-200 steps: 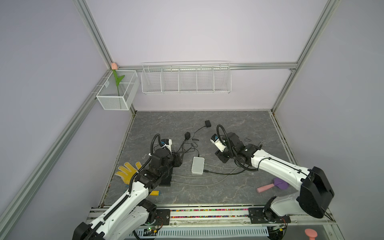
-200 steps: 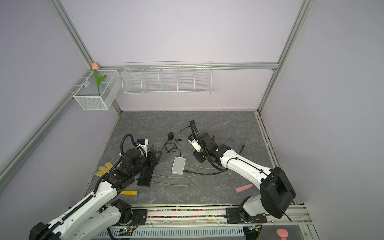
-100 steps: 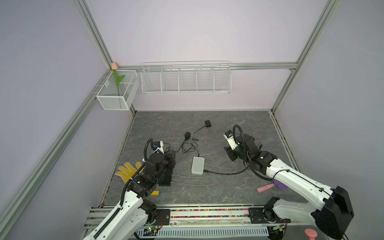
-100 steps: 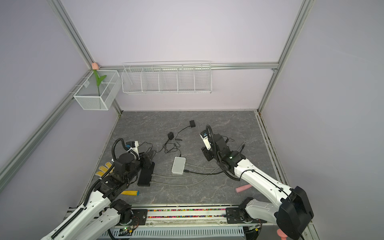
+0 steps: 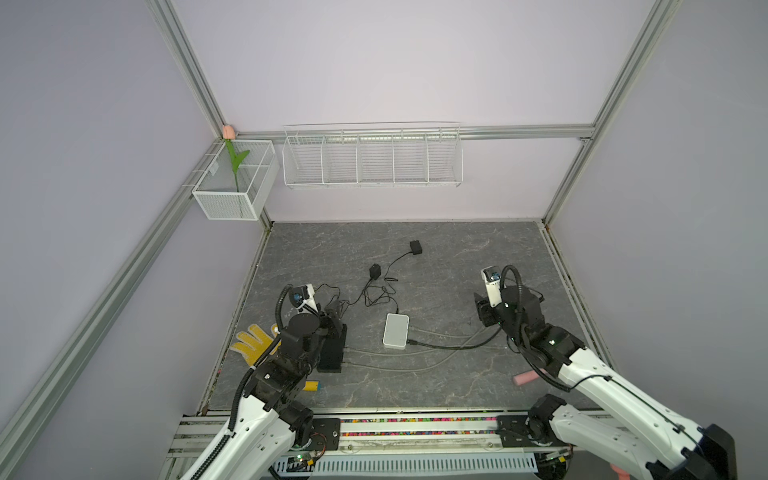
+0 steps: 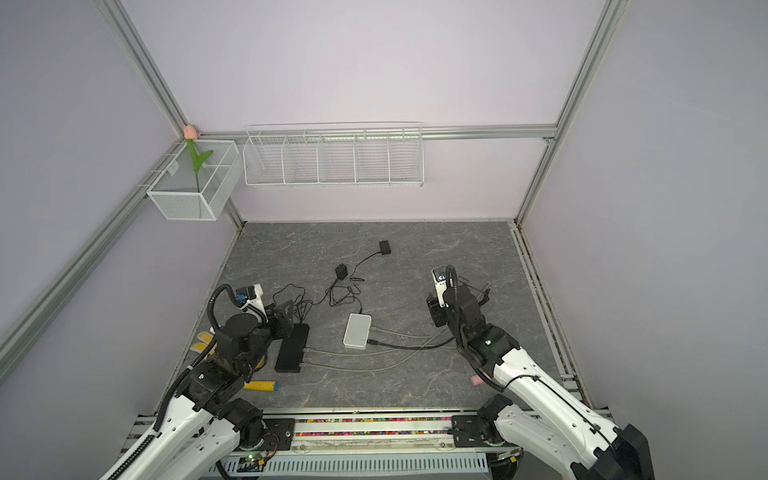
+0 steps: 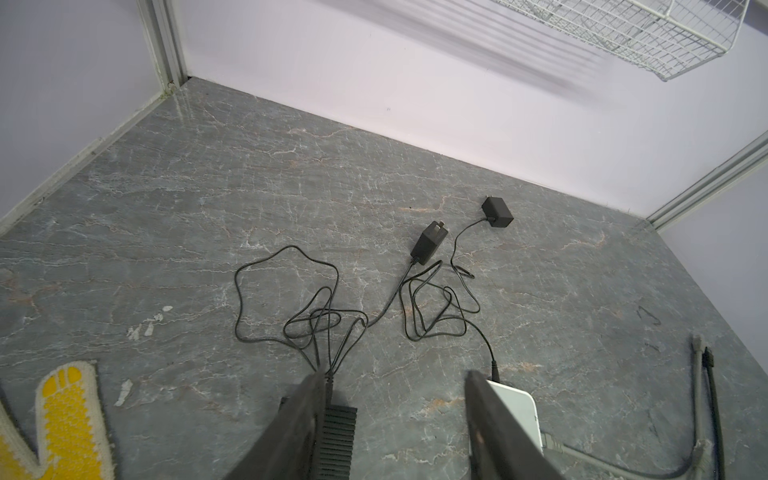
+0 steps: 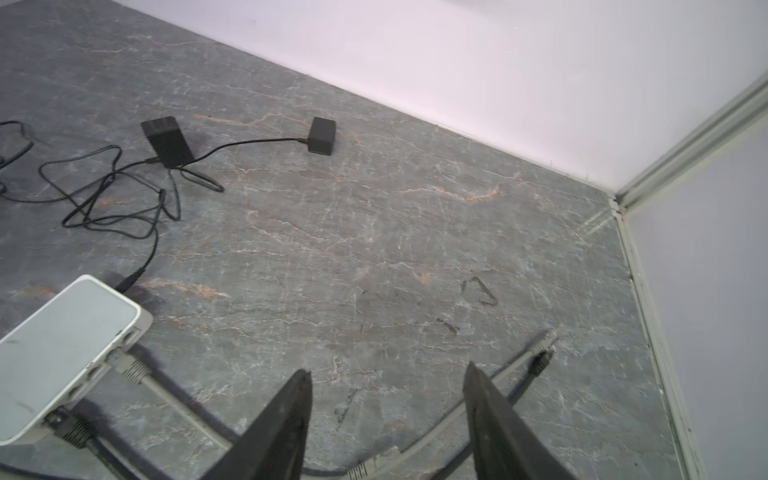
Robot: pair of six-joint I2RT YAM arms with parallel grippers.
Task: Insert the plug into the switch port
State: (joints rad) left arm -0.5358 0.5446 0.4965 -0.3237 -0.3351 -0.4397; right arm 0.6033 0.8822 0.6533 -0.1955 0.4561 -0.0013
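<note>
- Both claws have pulled back from the white switch [image 8: 62, 340]. The right claw [image 8: 388, 370] has swung off toward its own side of the table [image 8: 374, 208], and the left claw [image 7: 395, 374] has drawn back toward its base.
- From where I stand the job looks only partly done. A black plug [image 8: 70, 430] and a grey plug [image 8: 126, 368] both sit in ports on one side face of the switch, which lies flat near the middle of the table. I cannot tell whether either has clicked fully home.
- More seems left than clearing the arms away. A loose grey end [image 8: 546, 338] and a loose black end [image 8: 540, 361] lie side by side on the bare table, just past the right claw.
- The right claw is spread wide and holds nothing, and the cables run under it.
- The left claw is also spread and empty. It hangs over the far end of the black box [image 6: 293, 349], and I cannot tell whether a finger brushes it.
</note>
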